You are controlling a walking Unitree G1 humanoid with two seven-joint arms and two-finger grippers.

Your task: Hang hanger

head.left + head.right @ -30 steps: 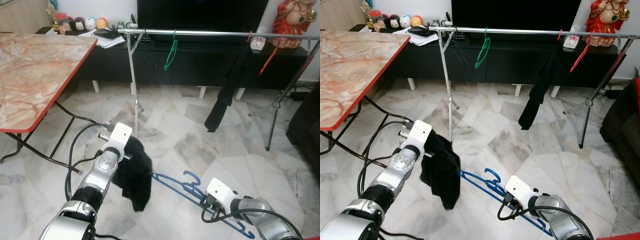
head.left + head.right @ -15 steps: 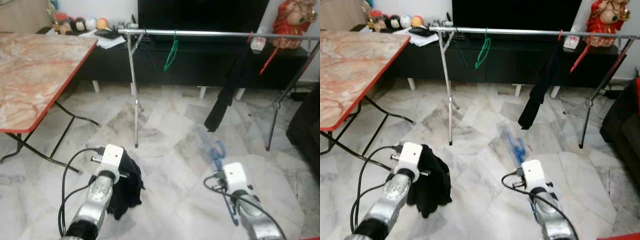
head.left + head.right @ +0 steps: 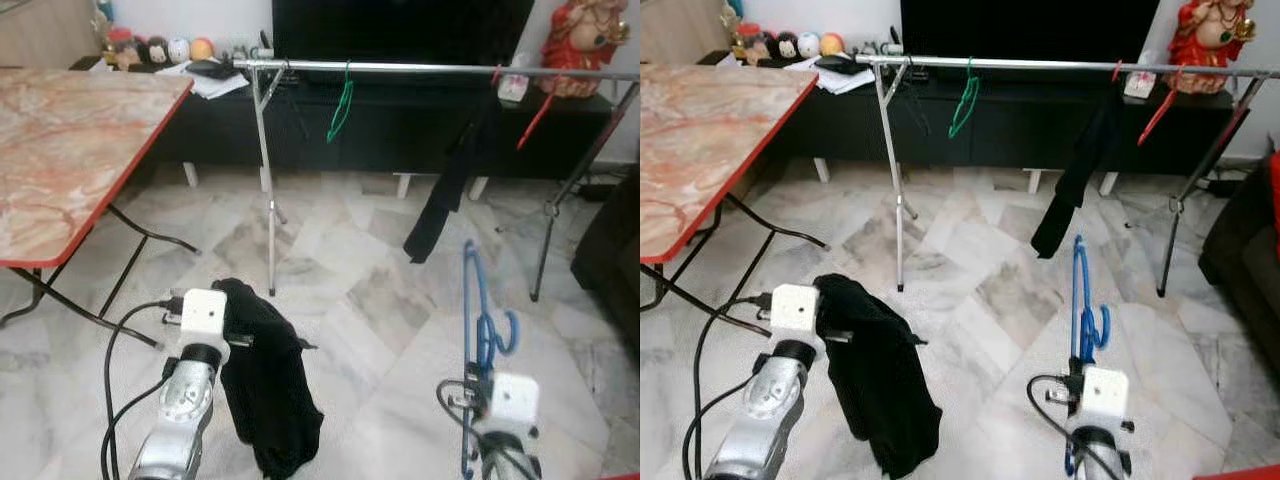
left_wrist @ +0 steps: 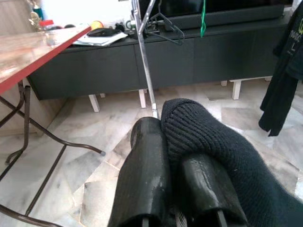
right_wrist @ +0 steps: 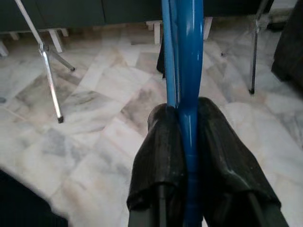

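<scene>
A blue hanger (image 3: 475, 320) stands upright at the lower right, its hook on the right side. My right gripper (image 5: 187, 142) is shut on its blue bar (image 5: 188, 71). A black knitted garment (image 3: 265, 385) hangs from my left gripper (image 4: 176, 156), which is shut on it at the lower left. The silver clothes rail (image 3: 420, 68) runs across the back, above and beyond both grippers. On it hang a green hanger (image 3: 342, 100), a black garment (image 3: 450, 185) and a red hanger (image 3: 535, 110).
A marble-topped table with a red edge (image 3: 70, 150) stands at the left. A black TV cabinet (image 3: 400, 125) lies behind the rail. The rail's legs (image 3: 268, 210) stand on the marble floor (image 3: 370, 290). A dark sofa edge (image 3: 615, 260) is at the right.
My right gripper swung the blue hanger from lying low and slanted to standing upright. The black garment now hangs longer from my left gripper. The camera shifted slightly.
</scene>
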